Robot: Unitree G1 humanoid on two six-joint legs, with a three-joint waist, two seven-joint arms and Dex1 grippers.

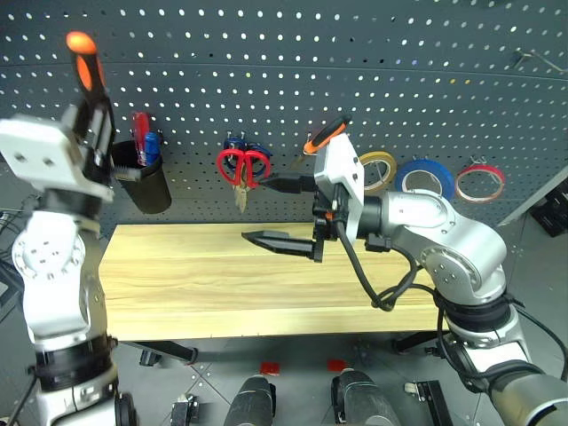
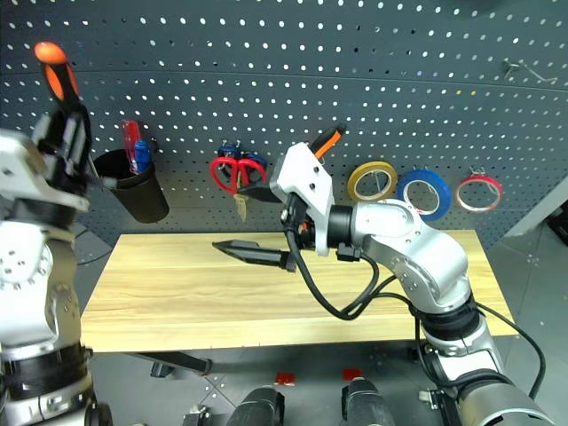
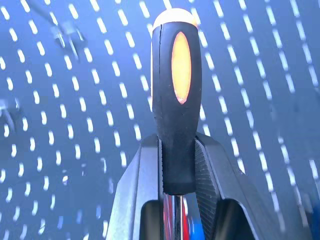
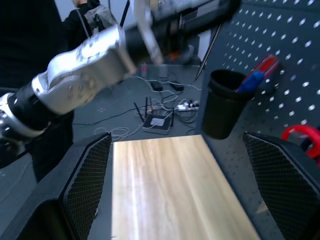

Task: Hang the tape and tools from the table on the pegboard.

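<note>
Screwdriver (image 1: 84, 67) stands upright, handle topmost, pinched in your left pincer (image 3: 177, 175), with the pegboard (image 1: 355, 80) just ahead of it and the black cup (image 1: 142, 182) below to its right, while your right pincer (image 1: 280, 213) hangs spread over the worktop (image 1: 222, 284).

The left gripper (image 1: 89, 98) is up high by the dark grey pegboard with holes (image 1: 266, 71), shut on a black and orange handled screwdriver (image 1: 84, 62). The right gripper (image 1: 284, 213) is wide open over the light wooden surface (image 1: 195, 284). Red-handled scissors (image 1: 242, 167) hang on the pegboard.
</note>
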